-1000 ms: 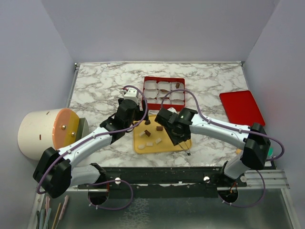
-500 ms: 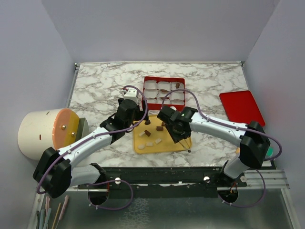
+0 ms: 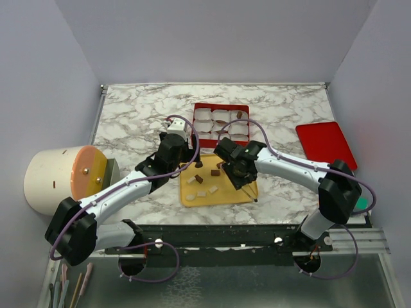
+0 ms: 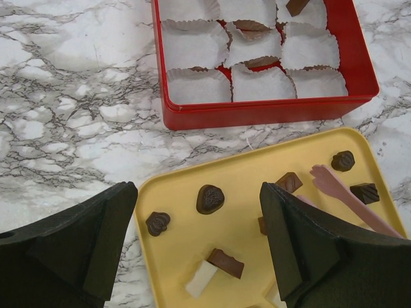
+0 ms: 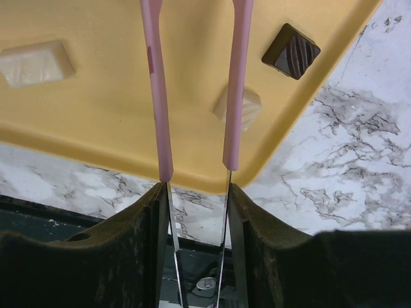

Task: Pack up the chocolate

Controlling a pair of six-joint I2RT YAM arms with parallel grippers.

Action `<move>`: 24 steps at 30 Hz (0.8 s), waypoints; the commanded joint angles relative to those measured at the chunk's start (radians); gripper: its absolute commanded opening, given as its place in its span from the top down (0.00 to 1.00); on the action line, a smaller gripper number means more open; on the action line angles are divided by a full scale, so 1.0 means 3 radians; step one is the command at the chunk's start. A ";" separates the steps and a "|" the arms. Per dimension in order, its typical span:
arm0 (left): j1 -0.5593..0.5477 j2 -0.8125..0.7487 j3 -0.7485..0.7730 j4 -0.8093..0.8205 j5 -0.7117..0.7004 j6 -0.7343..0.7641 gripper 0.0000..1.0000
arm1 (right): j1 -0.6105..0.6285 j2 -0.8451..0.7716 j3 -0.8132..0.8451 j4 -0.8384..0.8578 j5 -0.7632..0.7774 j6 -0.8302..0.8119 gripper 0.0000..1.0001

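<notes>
Right hand (image 3: 236, 172) shifted farther in over yellow tray (image 4: 168, 256), clamped on pink tweezers (image 5: 157, 96), prongs apart. Left hand (image 4: 199, 218) unmoved, fingers wide above tray. Chocolate (image 4: 210, 198) scattered on tray; one piece in paper cup (image 4: 318, 16) of red box (image 4: 257, 110) on bench (image 4: 77, 128).

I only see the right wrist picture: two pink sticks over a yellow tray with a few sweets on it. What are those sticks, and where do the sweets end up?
Observer: They are tweezers, held by the right claw. Beyond the yellow tray stands a red box lined with white paper cups.
Visitor: Anything in it yet?
Observer: One brown chocolate shows in the far right corner cup.
Visitor: And the other arm?
Observer: The left claw hangs open near the tray's left edge.
</notes>
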 commanded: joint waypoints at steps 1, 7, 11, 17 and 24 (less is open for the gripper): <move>-0.0012 0.0032 -0.0027 0.0042 0.0041 0.0016 0.13 | -0.0004 0.0033 0.0133 0.0022 -0.0139 -0.0106 0.55; -0.0013 0.0047 -0.0024 0.0051 0.0054 0.0013 0.13 | -0.0001 0.0087 0.0197 0.0026 -0.0151 -0.0130 0.55; -0.0012 0.0049 -0.0028 0.0053 0.0048 0.0018 0.13 | -0.0005 0.0103 0.0287 0.0008 -0.0183 -0.0134 0.55; -0.0013 0.0064 -0.0017 0.0058 0.0054 0.0027 0.13 | -0.0004 0.0173 0.0336 0.0010 -0.0175 -0.0158 0.55; -0.0013 0.0065 -0.0011 0.0059 0.0049 0.0049 0.13 | -0.0003 0.0240 0.0366 0.0038 -0.0157 -0.0153 0.55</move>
